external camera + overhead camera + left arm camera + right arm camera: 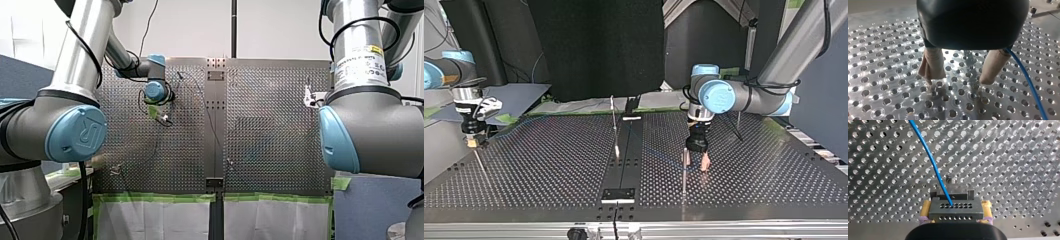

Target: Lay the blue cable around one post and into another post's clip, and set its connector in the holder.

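The blue cable runs out of a grey metal connector with rows of holes. My right gripper is shut on that connector between yellow pads, low over the perforated plate. A metal bracket with a bolt sits just behind the connector. In the top view my right gripper is at the left edge. From there the cable crosses the plate towards my left gripper. My left gripper stands open, its beige pads just above the plate with nothing between them. The cable passes beside one pad.
A thin metal post stands right next to my left gripper. Another post rises near the dark centre strip, and a slanted rod stands below my right gripper. Green tape edges the far side of the perforated plate.
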`<state>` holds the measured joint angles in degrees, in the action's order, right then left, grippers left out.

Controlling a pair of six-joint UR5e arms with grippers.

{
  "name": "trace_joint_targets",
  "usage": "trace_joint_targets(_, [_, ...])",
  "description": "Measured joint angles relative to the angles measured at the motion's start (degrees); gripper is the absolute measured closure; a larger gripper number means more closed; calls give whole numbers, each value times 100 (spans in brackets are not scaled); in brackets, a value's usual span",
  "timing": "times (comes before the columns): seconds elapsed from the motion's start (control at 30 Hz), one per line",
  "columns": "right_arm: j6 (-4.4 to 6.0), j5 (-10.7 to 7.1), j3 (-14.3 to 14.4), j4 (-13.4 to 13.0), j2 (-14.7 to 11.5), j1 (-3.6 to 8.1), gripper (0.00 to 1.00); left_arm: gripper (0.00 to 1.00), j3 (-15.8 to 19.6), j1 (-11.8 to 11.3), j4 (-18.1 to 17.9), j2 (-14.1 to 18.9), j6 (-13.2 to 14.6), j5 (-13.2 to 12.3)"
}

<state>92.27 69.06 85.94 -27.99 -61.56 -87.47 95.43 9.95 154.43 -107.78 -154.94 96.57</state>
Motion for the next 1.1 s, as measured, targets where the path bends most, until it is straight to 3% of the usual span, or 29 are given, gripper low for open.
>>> trace_joint_targets(0.63, [62, -34, -54, -16, 45, -23, 100, 0, 0, 2, 0, 0, 4, -2])
trace_joint_targets(1.1, [-29, -21, -146, 238, 66, -9, 100, 0, 0, 0, 0, 0, 2, -27])
